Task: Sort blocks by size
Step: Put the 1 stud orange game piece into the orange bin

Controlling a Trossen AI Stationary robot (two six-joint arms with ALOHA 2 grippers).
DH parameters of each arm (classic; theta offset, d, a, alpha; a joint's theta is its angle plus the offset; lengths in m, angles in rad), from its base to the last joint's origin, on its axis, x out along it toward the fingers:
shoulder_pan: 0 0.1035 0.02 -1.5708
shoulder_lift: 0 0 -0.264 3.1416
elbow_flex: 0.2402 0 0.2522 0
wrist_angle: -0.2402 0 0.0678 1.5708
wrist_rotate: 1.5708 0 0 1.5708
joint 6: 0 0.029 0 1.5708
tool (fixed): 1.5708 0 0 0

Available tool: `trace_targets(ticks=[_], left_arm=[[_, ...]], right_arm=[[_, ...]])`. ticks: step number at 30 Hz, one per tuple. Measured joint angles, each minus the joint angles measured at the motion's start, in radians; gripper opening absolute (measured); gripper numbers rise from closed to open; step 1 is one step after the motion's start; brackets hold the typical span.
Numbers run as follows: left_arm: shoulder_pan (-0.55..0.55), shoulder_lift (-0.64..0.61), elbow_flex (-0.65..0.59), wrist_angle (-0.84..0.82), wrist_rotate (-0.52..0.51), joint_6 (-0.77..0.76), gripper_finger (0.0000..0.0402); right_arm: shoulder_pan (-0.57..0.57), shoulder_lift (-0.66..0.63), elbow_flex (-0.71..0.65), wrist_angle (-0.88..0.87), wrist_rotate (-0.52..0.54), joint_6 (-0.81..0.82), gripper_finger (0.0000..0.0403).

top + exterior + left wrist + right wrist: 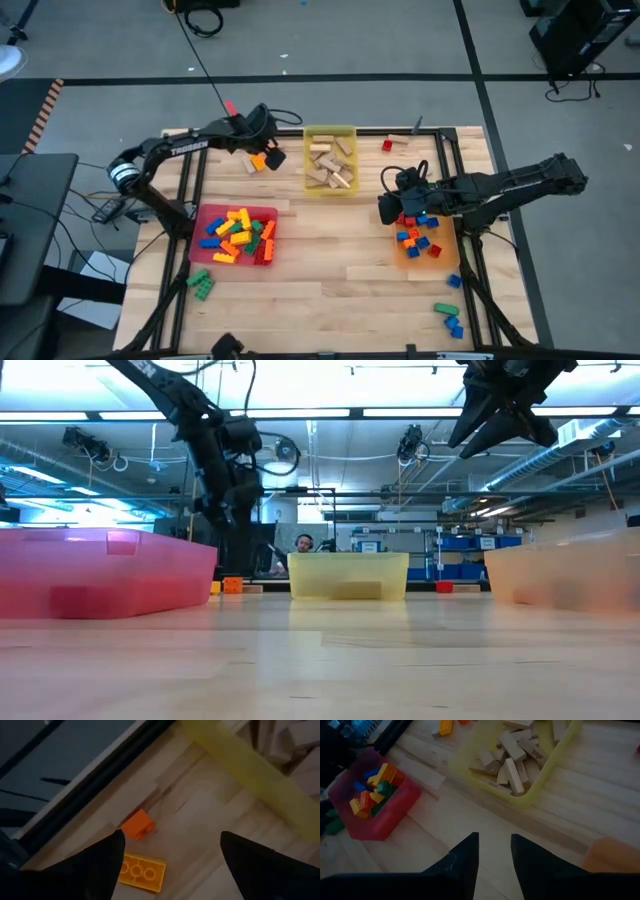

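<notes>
The wooden counter [330, 250] is framed by dark rails along its far and side edges. Its middle, between the red tray [236, 236] and the orange tray [428, 248], is bare wood, as is most of the near strip.

The left hand [268, 148] hangs near the far left edge, just beside the yellow tray [330, 160]. Its 2 fingers [100, 865] stand wide apart and hold nothing. Beneath them on the wood lie a small orange brick [137, 824] and a longer yellow-orange brick [142, 871], close to the rail and apart from each other.

The right hand [392, 208] hovers at the inner edge of the orange tray, above the counter. Its fingers [465, 857] stand a narrow gap apart with nothing between them.

Tan wooden blocks [331, 163] fill the yellow tray. Mixed yellow, red, green and blue bricks [238, 235] sit in the red tray; blue, red and orange bricks [417, 237] sit in the orange one. Loose green bricks [200, 283] lie at the near left edge, blue and green ones [451, 318] at the near right corner, and 1 red brick [387, 145] near the far edge.
</notes>
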Motion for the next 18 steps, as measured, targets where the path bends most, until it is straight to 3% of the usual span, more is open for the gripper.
trace_targets(ticks=[6, 18], left_arm=[[0.037, 0.111, 0.012, -0.036, 0.015, -0.011, 0.0333], [0.075, 0.323, 0.189, -0.087, 0.006, -0.253, 0.0327]], right_arm=[[-0.002, 0.000, 0.000, 0.002, 0.000, -0.013, 0.0128], [-0.021, 0.000, 0.000, 0.015, 0.000, -0.013, 0.0128]])
